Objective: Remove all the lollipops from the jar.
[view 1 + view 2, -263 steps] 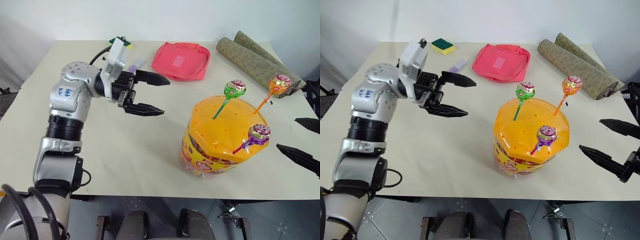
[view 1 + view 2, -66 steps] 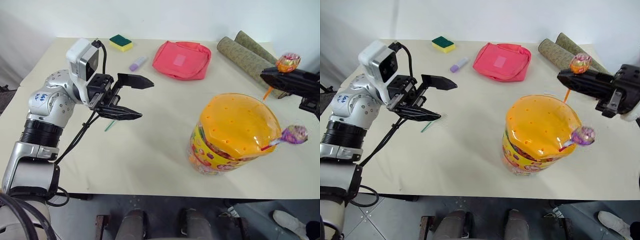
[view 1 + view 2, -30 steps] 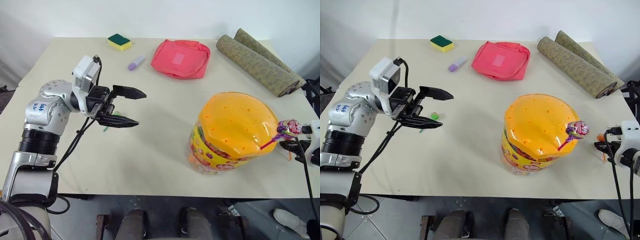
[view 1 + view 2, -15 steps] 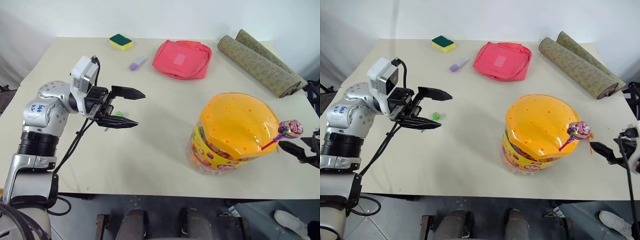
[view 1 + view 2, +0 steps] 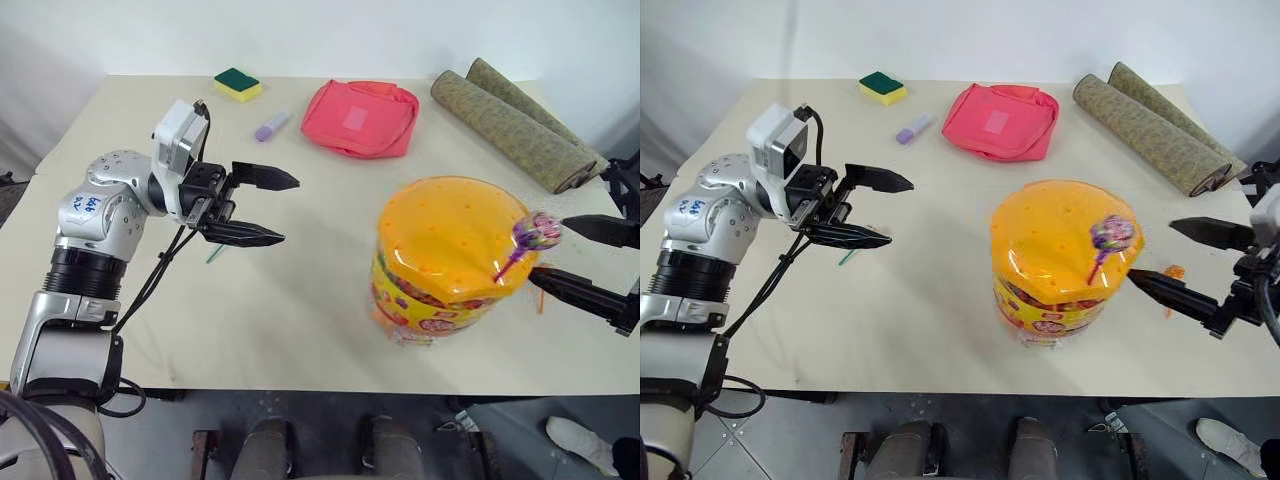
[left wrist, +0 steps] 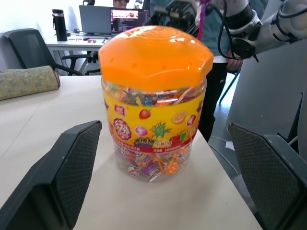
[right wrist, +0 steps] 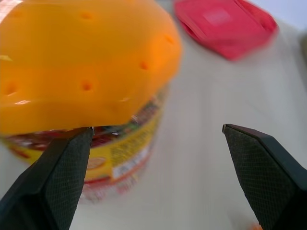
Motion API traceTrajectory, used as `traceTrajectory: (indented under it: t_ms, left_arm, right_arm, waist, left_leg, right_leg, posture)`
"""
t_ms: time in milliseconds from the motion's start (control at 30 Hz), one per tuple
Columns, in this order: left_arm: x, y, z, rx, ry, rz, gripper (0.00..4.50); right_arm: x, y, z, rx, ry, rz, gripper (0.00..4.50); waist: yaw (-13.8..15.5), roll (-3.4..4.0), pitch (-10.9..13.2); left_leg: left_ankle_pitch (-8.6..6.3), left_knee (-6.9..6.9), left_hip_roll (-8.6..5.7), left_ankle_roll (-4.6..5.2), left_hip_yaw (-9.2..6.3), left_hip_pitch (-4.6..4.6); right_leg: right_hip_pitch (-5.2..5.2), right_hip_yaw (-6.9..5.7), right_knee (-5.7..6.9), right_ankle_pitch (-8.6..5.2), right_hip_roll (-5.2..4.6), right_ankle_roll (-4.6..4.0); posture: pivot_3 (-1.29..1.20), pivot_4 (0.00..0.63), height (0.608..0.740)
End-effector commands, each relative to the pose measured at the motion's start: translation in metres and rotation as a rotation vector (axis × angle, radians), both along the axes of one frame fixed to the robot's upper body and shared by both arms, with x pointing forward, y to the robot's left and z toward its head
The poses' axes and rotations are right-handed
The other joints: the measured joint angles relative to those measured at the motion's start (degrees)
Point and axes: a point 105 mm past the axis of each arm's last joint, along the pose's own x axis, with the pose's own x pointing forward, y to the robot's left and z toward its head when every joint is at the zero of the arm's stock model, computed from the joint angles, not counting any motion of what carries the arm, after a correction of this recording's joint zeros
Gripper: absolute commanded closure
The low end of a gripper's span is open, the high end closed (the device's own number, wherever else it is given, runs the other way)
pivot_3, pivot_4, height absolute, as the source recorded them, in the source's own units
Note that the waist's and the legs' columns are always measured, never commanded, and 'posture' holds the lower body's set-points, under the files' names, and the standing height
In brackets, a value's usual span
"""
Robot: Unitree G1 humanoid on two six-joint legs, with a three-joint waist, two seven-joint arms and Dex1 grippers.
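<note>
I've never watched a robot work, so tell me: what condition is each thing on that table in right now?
Jar: upright, lid on.
Purple lollipop: stuck in the lid.
Orange lollipop: lying on the table.
Green lollipop: lying on the table.
Left gripper: jaws open, empty.
Right gripper: jaws open, empty.

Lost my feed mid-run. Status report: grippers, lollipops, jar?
Left gripper open, empty. Right gripper open, empty, beside the jar. Purple lollipop in the lid; orange lollipop on the table. Nothing blocking.
</note>
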Motion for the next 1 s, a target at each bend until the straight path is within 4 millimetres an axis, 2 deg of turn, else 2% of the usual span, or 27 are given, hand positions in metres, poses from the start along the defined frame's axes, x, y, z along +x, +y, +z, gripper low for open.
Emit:
traceTrajectory:
  t_ms: [33, 200, 433, 733, 1000]
  left_arm:
    - [-0.013, -0.001, 0.008, 0.000, -0.044, -0.133, 0.00]
    - [-0.013, -0.001, 0.007, -0.002, -0.046, -0.140, 0.00]
    - [-0.012, -0.001, 0.007, -0.005, -0.048, -0.137, 0.00]
    - [-0.010, -0.008, 0.007, -0.010, -0.044, -0.161, 0.00]
    - [-0.009, -0.013, 0.007, -0.008, -0.035, -0.177, 0.00]
  right_arm:
    - [-0.005, 0.016, 0.004, -0.039, -0.020, 0.091, 0.01]
    - [-0.001, 0.017, 0.002, -0.057, -0.012, 0.087, 0.01]
    - [-0.009, 0.003, -0.002, -0.062, 0.001, 0.023, 0.01]
    - [-0.038, 0.019, -0.006, -0.092, 0.034, 0.086, 0.01]
    - [-0.055, 0.018, -0.008, -0.138, 0.078, 0.100, 0.01]
  waist:
    - [0.0, -0.01, 0.0]
    - [-0.1, -0.06, 0.0]
    - [0.0, -0.07, 0.0]
    - [0.1, -0.09, 0.0]
    - [0.1, -0.10, 0.0]
  left_leg:
    - [0.00, 0.00, 0.01, 0.00, -0.01, 0.00]
    - [0.00, 0.01, 0.01, 0.00, 0.00, 0.01]
    - [0.00, 0.03, 0.00, 0.00, 0.01, 0.02]
    - [0.00, 0.03, 0.00, 0.00, 0.00, 0.00]
    - [0.00, 0.03, 0.00, 0.00, -0.02, 0.01]
  right_leg:
    - [0.00, -0.02, 0.00, 0.00, 0.00, 0.00]
    - [0.01, 0.00, 0.02, 0.00, 0.00, 0.00]
    - [0.01, 0.02, 0.04, 0.00, 0.00, 0.00]
    - [0.01, 0.01, 0.04, 0.00, 0.00, 0.00]
    - [0.03, 0.01, 0.03, 0.00, 0.00, -0.01]
  posture:
    - [0.00, 0.150, 0.740]
    - [0.00, 0.150, 0.740]
    - [0.00, 0.150, 0.740]
    - [0.00, 0.150, 0.740]
    - [0.00, 0.150, 0.740]
